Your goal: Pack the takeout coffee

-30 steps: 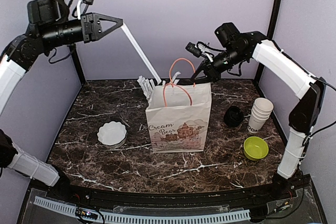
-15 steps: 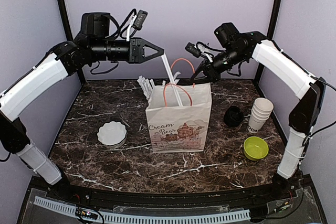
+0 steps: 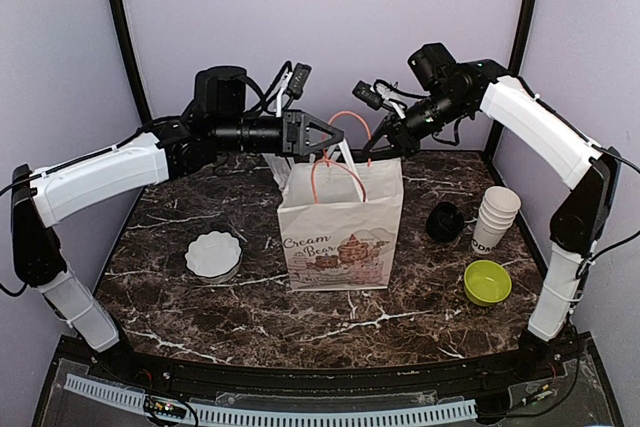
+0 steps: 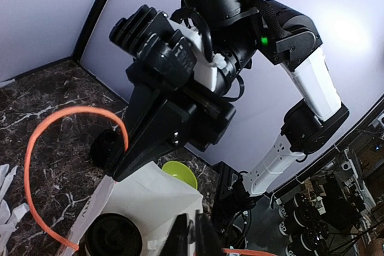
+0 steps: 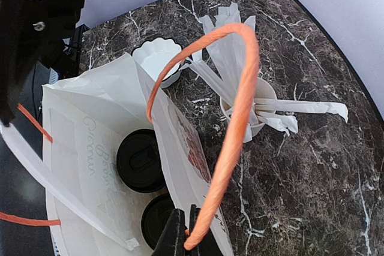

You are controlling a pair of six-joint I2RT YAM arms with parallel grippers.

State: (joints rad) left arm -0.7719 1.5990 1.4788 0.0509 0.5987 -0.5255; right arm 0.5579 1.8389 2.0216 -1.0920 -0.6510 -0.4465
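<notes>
Left tool (image 3: 335,142) clamped on straw (image 5: 60,189) | right tool (image 5: 185,229) clamped on bag handle (image 5: 240,106) | both coffees (image 5: 141,160) inside bag (image 3: 340,232)

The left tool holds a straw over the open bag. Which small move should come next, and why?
Probably open the left tool and let the wrapped straw drop. Its lower end already lies inside the paper bag beside the two lidded cups, and the right tool holds the orange handle, so the mouth stands open.
</notes>
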